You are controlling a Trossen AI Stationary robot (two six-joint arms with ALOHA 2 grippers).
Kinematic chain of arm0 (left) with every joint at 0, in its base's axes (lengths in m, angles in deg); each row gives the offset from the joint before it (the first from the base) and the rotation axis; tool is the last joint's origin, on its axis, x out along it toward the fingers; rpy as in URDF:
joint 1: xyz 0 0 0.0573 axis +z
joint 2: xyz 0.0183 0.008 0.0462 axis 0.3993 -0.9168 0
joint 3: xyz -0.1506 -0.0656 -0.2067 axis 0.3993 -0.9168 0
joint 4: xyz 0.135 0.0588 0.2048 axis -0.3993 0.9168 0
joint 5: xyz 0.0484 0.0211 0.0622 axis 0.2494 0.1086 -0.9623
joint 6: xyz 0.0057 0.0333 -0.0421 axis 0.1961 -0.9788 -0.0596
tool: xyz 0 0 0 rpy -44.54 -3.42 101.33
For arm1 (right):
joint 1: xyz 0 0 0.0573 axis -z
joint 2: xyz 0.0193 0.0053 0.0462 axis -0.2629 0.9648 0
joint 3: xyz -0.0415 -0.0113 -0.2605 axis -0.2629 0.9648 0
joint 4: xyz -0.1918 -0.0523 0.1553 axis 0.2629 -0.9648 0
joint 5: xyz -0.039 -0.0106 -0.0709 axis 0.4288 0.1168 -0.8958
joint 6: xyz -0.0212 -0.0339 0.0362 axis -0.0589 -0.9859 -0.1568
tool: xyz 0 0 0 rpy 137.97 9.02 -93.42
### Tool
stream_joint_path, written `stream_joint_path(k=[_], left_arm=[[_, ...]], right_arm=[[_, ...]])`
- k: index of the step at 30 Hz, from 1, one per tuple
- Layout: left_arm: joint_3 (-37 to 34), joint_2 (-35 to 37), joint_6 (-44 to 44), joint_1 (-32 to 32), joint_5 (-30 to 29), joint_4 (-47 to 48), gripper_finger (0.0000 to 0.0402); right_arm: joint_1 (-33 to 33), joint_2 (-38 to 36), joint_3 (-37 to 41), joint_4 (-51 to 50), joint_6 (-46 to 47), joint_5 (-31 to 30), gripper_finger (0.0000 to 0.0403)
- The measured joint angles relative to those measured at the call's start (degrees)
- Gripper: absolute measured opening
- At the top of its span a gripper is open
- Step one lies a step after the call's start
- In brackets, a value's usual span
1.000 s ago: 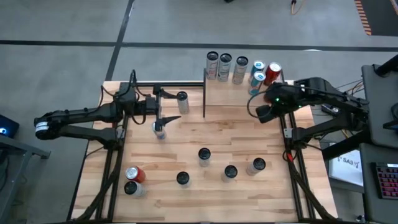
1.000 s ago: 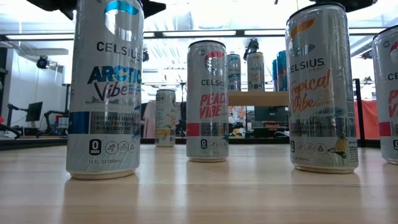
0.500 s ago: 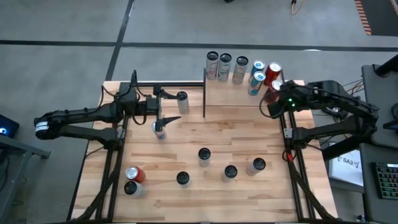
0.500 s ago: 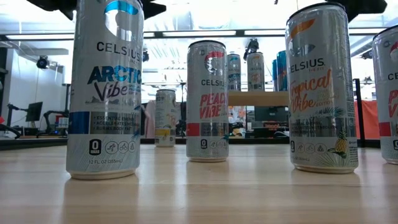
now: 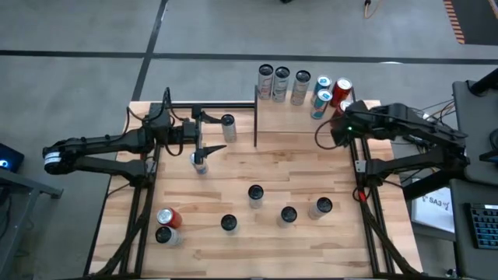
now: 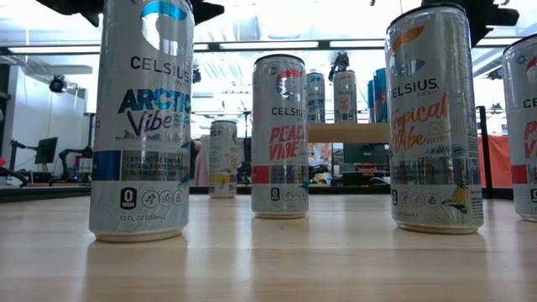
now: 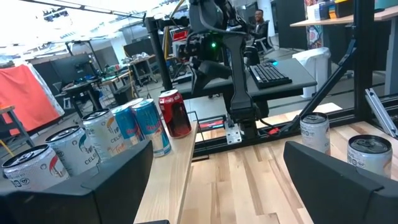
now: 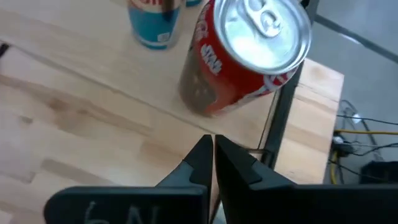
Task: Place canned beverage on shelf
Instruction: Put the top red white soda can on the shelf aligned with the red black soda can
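Seven cans already stand on the shelf (image 5: 292, 117) at the upper centre of the high view, the red can (image 8: 245, 53) outermost at its right end. Your right end effector (image 8: 213, 163) sits just beside it, fingers pinched together and empty; swing wide and you could knock it off. Eight more cans wait on the surface (image 5: 233, 187). Your left end effector (image 5: 212, 141) hangs spread wide, upper left, holding nothing.

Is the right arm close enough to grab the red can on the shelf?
Probably yes. The right tool hangs just beside the red can on the shelf with nothing between them, but its fingers are shut and would need to open first.
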Motion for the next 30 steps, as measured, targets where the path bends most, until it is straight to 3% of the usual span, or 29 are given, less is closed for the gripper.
stream_joint_path(k=[21,30], left_arm=[[0.0,0.0,0.0,0.0,0.0,0.0,0.0346],[0.0,0.0,0.0,0.0,0.0,0.0,0.0346]], right_arm=[[2.3,4.3,-0.2,2.9,-1.9,-5.6,0.0009],[2.4,5.3,-0.3,10.8,-5.4,-7.9,0.0009]])
